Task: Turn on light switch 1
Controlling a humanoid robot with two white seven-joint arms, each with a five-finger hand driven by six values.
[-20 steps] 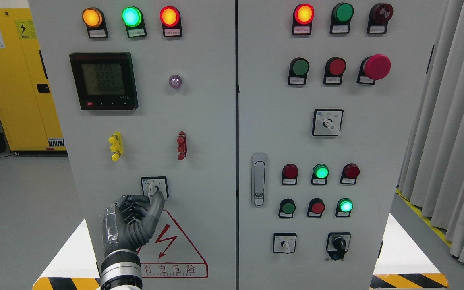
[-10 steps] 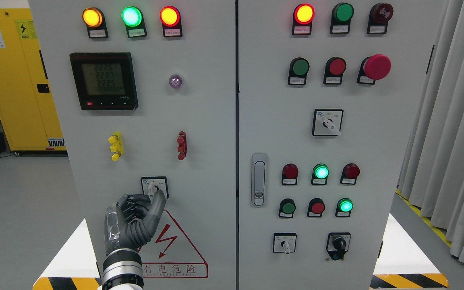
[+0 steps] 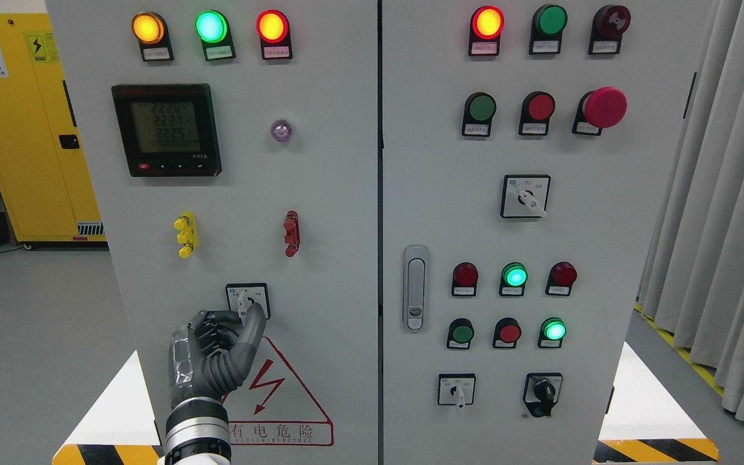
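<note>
A small rotary switch (image 3: 247, 299) with a white lever sits on the left cabinet door (image 3: 333, 271), low and near the middle, above a red warning triangle (image 3: 281, 400). My left hand (image 3: 237, 318) reaches up from the bottom edge. Its curled dark fingers (image 3: 214, 323) are left of the lever's lower end and the thumb (image 3: 255, 323) is on its right, pinching it. The lever points roughly straight down. The right arm does not show.
The left door also carries three lit lamps (image 3: 210, 27), a digital meter (image 3: 166, 129), and yellow (image 3: 186, 234) and red (image 3: 291, 232) terminals. The right door (image 3: 604, 258) has buttons, lamps, a door handle (image 3: 415, 287) and more rotary switches. A yellow cabinet (image 3: 17, 129) stands back left, curtains (image 3: 727, 194) right.
The left hand has crept slightly right and closer onto the lever, and the wrist has risen a little. The lever's angle looks unchanged.
</note>
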